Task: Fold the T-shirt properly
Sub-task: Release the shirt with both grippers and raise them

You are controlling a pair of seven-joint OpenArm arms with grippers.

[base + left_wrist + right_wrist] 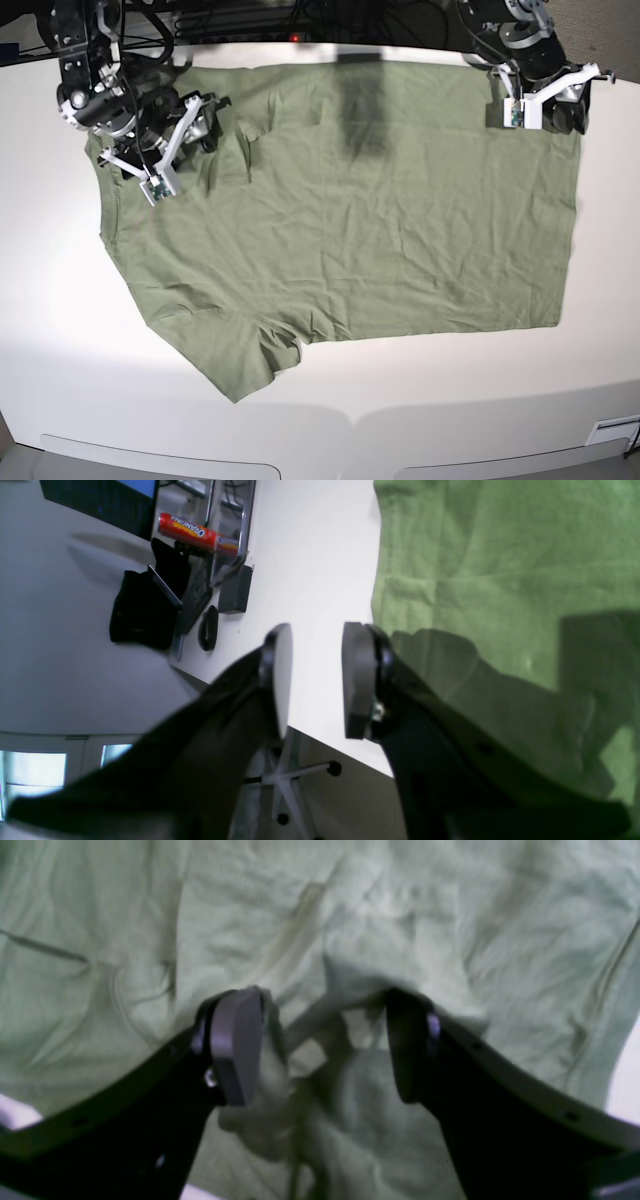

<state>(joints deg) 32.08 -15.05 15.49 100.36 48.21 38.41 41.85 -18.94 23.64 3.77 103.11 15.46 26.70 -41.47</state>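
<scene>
So the T-shirt (340,210) is spread mostly flat on the white counter (60,360), lying sideways in the base view: sleeves and neck end toward the left, hem toward the right. One sleeve pokes out at the lower left with some wrinkles around it.

The right gripper (320,1045) hovers above the upper-left shoulder area. Its jaws stand wide with a bunched-up ridge of green fabric sitting below them, not touching the pads, so it hasn't got hold of the cloth there.

The left gripper (317,680) is at the far hem corner. Its jaws are parted with nothing between them, just bare counter showing in the gap, right beside the shirt's edge. Behind it there's an orange can (197,531) and a computer mouse (208,635).
</scene>
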